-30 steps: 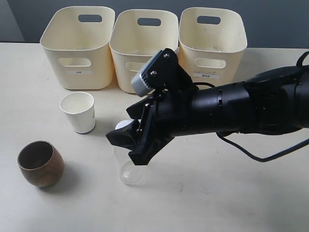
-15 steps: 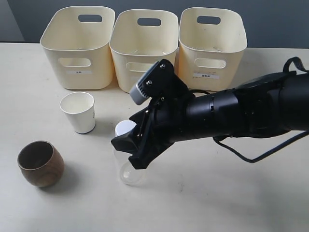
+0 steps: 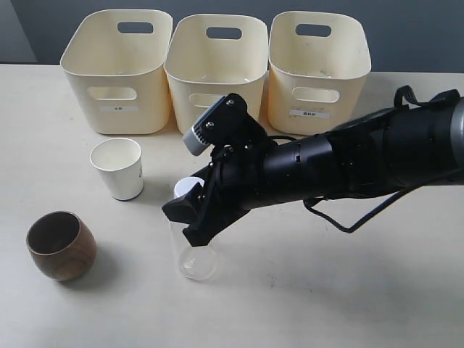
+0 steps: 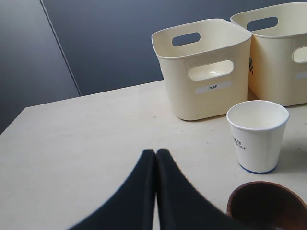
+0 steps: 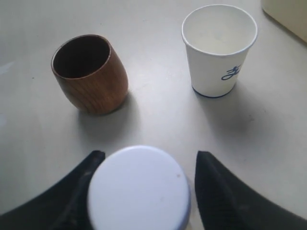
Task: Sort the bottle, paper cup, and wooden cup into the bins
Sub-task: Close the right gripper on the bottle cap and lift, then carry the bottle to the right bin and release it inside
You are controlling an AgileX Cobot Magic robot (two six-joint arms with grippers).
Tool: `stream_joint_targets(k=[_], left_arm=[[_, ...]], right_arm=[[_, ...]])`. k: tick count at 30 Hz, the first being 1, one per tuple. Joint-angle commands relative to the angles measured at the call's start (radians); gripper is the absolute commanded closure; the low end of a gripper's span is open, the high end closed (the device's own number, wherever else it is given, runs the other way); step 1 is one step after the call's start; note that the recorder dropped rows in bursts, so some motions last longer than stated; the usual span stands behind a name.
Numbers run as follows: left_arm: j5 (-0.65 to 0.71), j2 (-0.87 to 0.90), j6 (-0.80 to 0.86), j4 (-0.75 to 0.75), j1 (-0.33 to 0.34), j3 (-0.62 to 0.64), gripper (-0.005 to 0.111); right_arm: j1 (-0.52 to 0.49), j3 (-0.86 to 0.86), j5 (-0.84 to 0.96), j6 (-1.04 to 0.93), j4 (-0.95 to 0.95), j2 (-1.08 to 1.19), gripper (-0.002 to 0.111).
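Over the last second the right arm has stretched further across the table, and its wrist camera housing [image 3: 205, 125] sits further left and lower than before. The right gripper [image 3: 190, 220] has stayed near the bottle's [image 3: 194, 239] white cap [image 3: 190, 188]. In the right wrist view one finger [image 5: 225, 196] stands apart from the cap, the other close beside it. The bottle's clear lower body, partly hidden earlier, now shows below the fingers.

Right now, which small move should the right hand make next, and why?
Probably close on the bottle. In the right wrist view the right hand is open, its fingers standing on either side of the white cap, one with a gap.
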Motion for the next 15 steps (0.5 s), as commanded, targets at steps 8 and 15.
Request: stream_joint_targets(k=[8,15], left_arm=[[-0.006,-0.005,-0.002,0.006,-0.003,0.001,0.107],[-0.006,-0.005,-0.002,0.006,-0.003,0.001,0.107]], right_arm=[[0.002,-0.003,-0.039,0.035,0.001,-0.051,0.108],[0.002,-0.003,-0.207,0.091,0.001,-0.162,0.108]])
